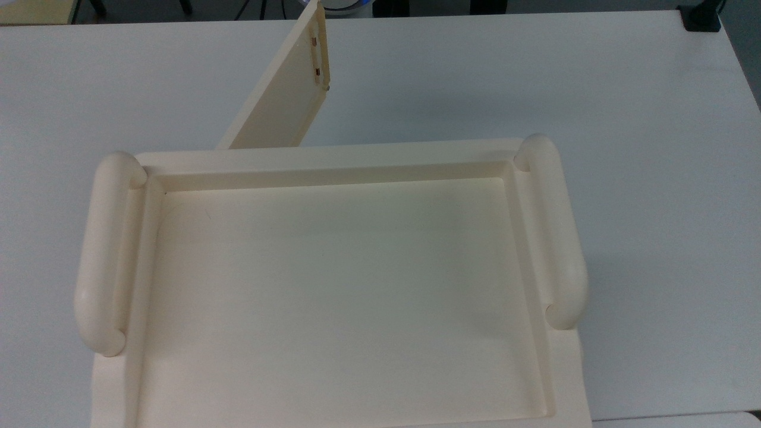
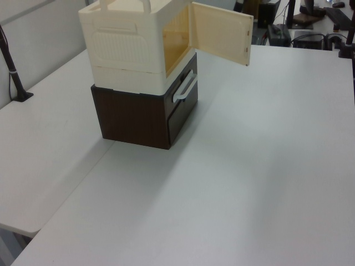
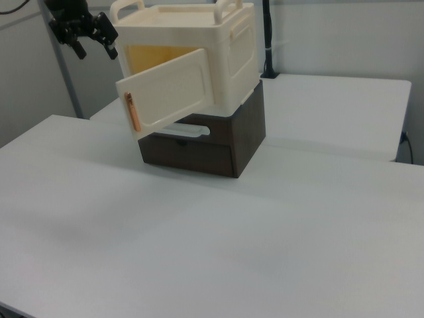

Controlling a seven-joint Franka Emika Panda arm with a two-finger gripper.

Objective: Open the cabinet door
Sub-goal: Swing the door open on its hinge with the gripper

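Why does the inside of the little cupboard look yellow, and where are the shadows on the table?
In the left view, the cream cabinet's inside glows warm yellow behind the thin cream cabinet door, lit through the opening; in the right view, a soft shadow lies before the dark brown drawer box; in the top view, a faint shadow sits on the white table.

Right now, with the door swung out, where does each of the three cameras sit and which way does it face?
Top view: above the cabinet, looking steeply down onto its recessed top and the cabinet door beyond.
Left view: high above the table, off the cabinet's door side; the door's inner face shows.
Right view: lower, across the table, facing the door's outer face; the tool, open, hangs at the right view's upper left, apart from the door.
All three share the open door; left and right views share the dark base.
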